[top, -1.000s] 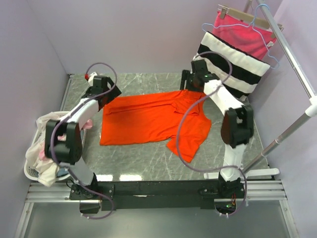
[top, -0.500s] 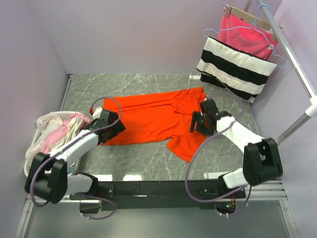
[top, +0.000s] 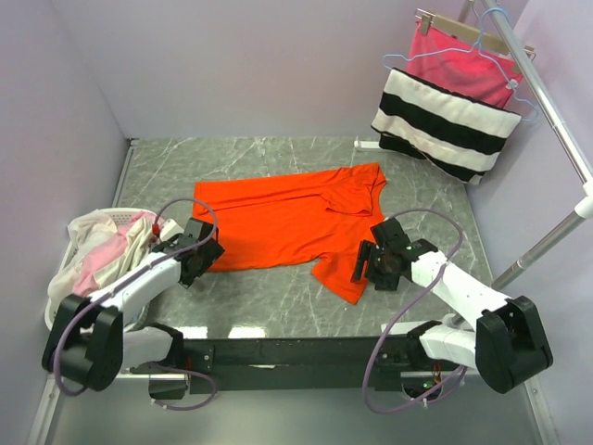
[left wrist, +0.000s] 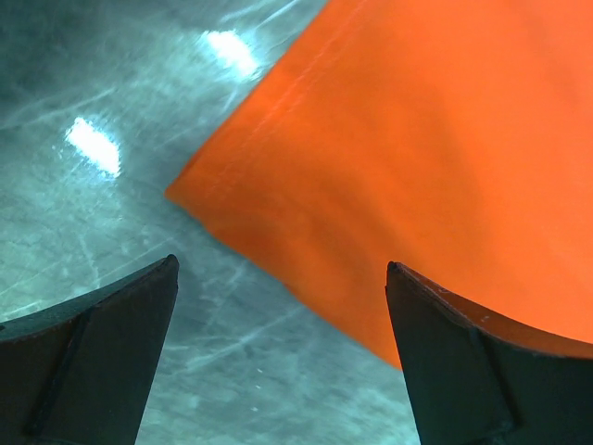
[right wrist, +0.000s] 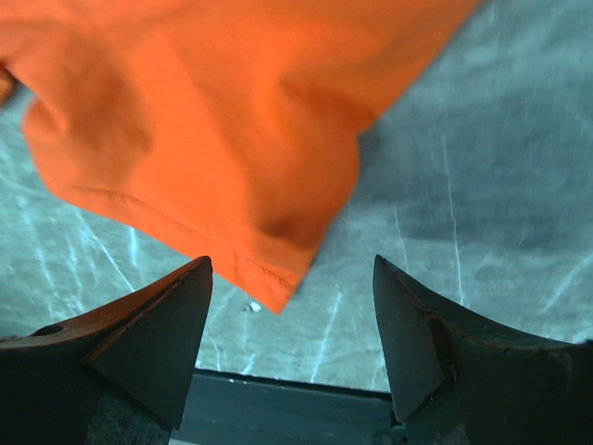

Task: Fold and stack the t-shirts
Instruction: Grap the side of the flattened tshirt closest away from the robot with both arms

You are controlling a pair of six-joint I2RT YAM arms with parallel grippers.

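Now left end effector (left wrist: 278, 269) and right end effector (right wrist: 292, 264), open, empty, straddle orange t-shirt (top: 278, 222) corners.

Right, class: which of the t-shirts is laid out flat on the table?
The bright orange-red t-shirt; it is spread on the marble table, while the cream-white and pale pink ones sit crumpled in the basket at the left.

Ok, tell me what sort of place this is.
Probably a robot test cell staged as a laundry-folding station: a marble-patterned table boxed in by plain lilac walls, an orange t-shirt spread flat on it, a basket of clothes at its left edge, and a garment rail with hangers on the right.
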